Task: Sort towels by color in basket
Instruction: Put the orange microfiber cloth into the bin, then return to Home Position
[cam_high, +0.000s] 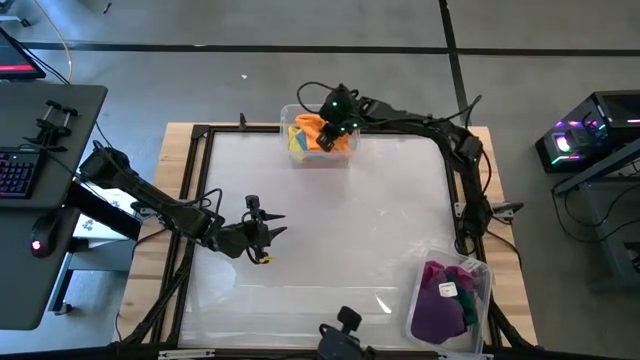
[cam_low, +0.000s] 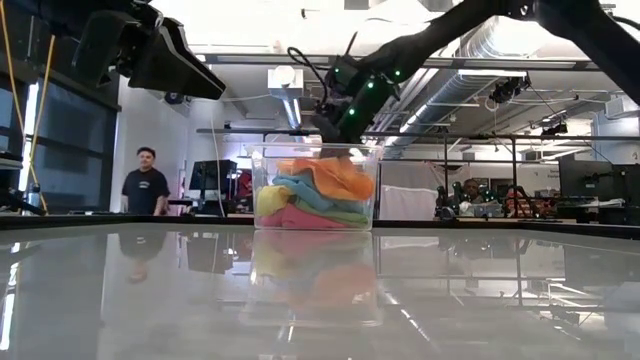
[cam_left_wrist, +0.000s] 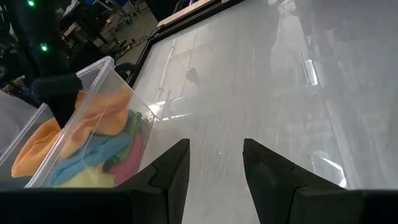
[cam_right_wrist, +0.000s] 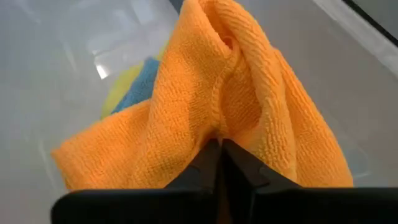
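Right gripper (cam_right_wrist: 219, 163) is pinched tight on the orange towel (cam_right_wrist: 205, 99), right over the clear bin (cam_high: 318, 140) at the table's far edge, where the yellow towel (cam_low: 270, 200), teal towel (cam_low: 305, 192) and pink towel (cam_low: 290, 216) are piled. Left gripper (cam_left_wrist: 214, 171) hangs over bare table (cam_high: 340, 230), fingers apart, gripping nothing. Purple towels (cam_high: 440, 300) fill a second bin (cam_high: 478, 305) at the near right corner.
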